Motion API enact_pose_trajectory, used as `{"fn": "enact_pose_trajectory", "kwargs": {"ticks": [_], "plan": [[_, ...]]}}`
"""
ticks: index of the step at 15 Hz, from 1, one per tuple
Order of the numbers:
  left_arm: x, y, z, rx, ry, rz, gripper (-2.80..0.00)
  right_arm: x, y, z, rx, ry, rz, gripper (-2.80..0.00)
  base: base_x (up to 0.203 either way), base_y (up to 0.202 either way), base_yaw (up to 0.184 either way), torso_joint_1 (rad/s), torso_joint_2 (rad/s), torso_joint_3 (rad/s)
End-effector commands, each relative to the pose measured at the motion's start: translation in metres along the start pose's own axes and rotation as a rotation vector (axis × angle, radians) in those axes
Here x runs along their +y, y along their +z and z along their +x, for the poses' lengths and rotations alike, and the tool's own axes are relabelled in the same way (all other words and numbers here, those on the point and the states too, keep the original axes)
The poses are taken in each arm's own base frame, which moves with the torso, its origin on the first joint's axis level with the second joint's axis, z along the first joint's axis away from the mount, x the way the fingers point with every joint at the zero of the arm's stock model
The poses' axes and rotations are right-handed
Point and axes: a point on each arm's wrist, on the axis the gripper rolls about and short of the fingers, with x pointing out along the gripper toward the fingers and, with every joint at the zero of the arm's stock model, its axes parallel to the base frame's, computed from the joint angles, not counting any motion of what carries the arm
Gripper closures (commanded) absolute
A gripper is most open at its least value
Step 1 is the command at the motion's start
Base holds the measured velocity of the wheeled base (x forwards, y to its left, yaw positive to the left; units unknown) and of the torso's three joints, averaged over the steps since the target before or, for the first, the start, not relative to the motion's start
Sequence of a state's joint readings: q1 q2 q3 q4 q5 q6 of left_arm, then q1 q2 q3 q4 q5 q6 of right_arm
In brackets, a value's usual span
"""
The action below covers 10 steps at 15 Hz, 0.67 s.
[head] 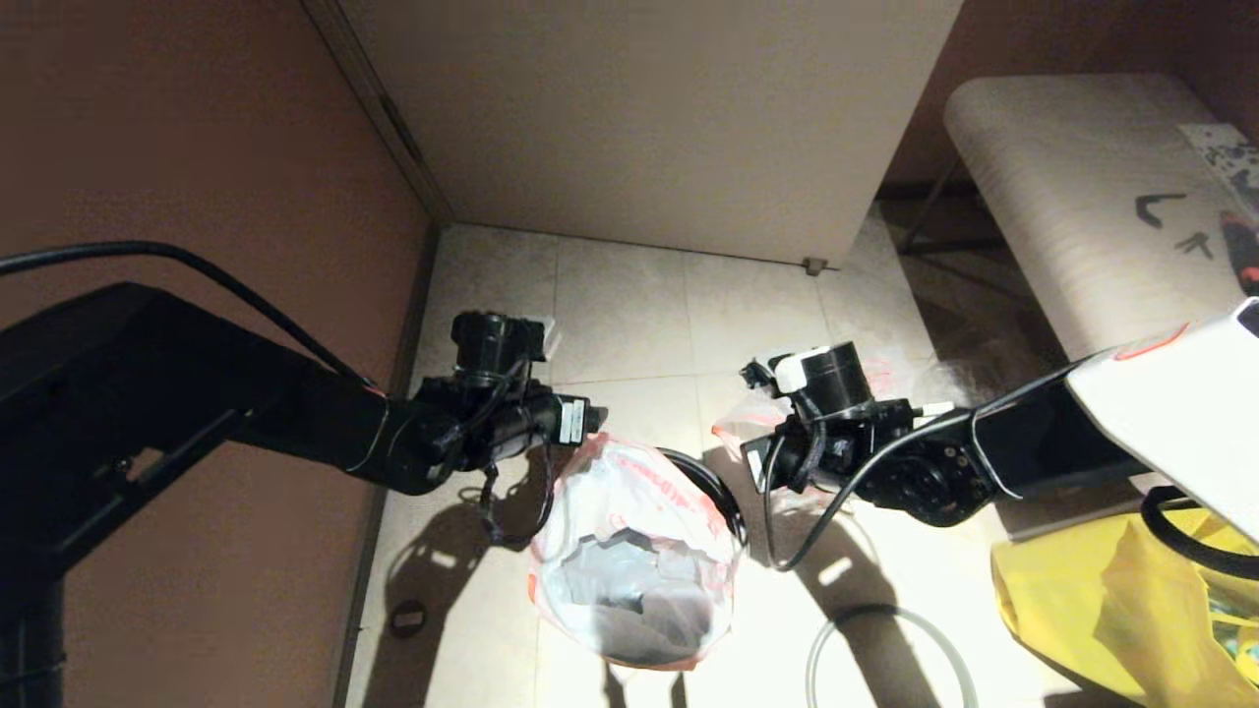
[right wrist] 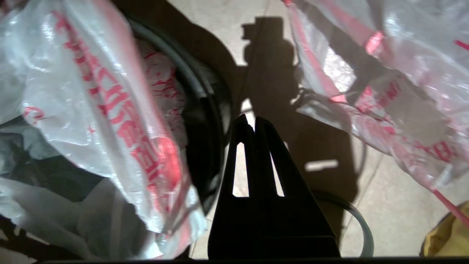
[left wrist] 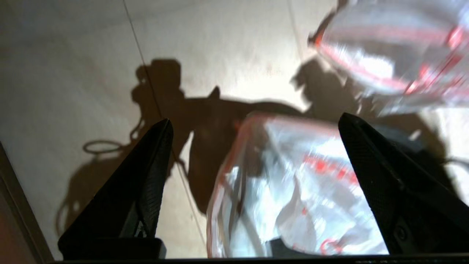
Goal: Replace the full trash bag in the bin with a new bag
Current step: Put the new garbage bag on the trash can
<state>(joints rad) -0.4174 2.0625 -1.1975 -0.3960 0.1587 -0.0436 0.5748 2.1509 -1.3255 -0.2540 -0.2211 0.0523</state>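
On the tiled floor (head: pixel 629 295), at the middle of the scene: the bin (head: pixel 716 489), round and black, with only the far-right arc of its rim showing. Draped across its near-left side, the full trash bag (head: pixel 629 560), translucent white with red-orange edging and red print, bulging with grey and dark rubbish. Cannot tell whether the bottom of that bag sits inside the bin or has come clear of it.

Just to the far right of the bin, lying limp on the floor: the new bag (head: pixel 740 425), same white plastic and red print, partly hidden behind the right arm. Near and to the right, flat on the floor and well apart from the bin: the loose grey rim ring (head: pixel 824 639). Further right, at the picture's edge, a big yellow bag (head: pixel 1111 610).

Above the far-left edge of the full trash bag: the left end effector (left wrist: pixel 256 121), fingers spread wide, gripping nothing, with the bag's plastic in view beyond the gap. Between the bin and the new bag: the right end effector (right wrist: pixel 253 123), fingers pressed together at the tips, nothing between them.

Judged from this layout: early to middle of the job. Done, apparently: ring off the bin, old bag loosened or lifted at the top. Left to do: grasping the full trash bag and carrying it away, opening the new bag, seating it in the bin, and pressing the ring back over the rim
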Motion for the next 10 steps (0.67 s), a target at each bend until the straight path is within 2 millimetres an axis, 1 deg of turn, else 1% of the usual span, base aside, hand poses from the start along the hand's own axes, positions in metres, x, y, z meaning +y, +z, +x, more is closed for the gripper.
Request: {"fn": "enact_pose_trajectory", "kwargs": {"ticks": [1, 2, 3, 4, 6, 8, 10], "plan": [[0.002, 0.029, -0.014, -0.076, 0.0, -0.014, -2.8, 0.014, -0.005, 0.013, 0.019, 0.018, -0.023, 0.0, 0.0, 0.0, 0.0, 0.0, 0.0, 0.0], [0.002, 0.042, -0.021, -0.08, 0.001, -0.018, -2.8, 0.022, -0.005, 0.017, 0.023, 0.032, -0.045, 0.0, 0.0, 0.0, 0.0, 0.0, 0.0, 0.0], [0.006, 0.051, -0.03, -0.081, 0.009, -0.021, -2.8, 0.028, -0.005, 0.02, 0.022, 0.041, -0.061, -2.8, 0.0, 0.0, 0.0, 0.0, 0.0, 0.0], [0.014, 0.059, -0.036, -0.084, 0.028, -0.03, -2.8, 0.035, -0.005, 0.024, 0.02, 0.051, -0.071, -2.8, 0.0, 0.0, 0.0, 0.0, 0.0, 0.0], [0.017, 0.065, -0.048, -0.064, 0.031, -0.037, -2.8, 0.046, -0.013, 0.038, 0.035, 0.059, -0.095, -2.8, 0.0, 0.0, 0.0, 0.0, 0.0, 0.0], [0.017, 0.068, -0.048, -0.067, 0.032, -0.057, -2.8, 0.054, -0.016, 0.048, 0.033, 0.049, -0.12, -2.8, 0.0, 0.0, 0.0, 0.0, 0.0, 0.0], [0.017, 0.067, -0.045, -0.065, 0.034, -0.06, -2.8, 0.06, -0.017, 0.052, 0.029, 0.055, -0.131, -2.8, 0.0, 0.0, 0.0, 0.0, 0.0, 0.0]]}}
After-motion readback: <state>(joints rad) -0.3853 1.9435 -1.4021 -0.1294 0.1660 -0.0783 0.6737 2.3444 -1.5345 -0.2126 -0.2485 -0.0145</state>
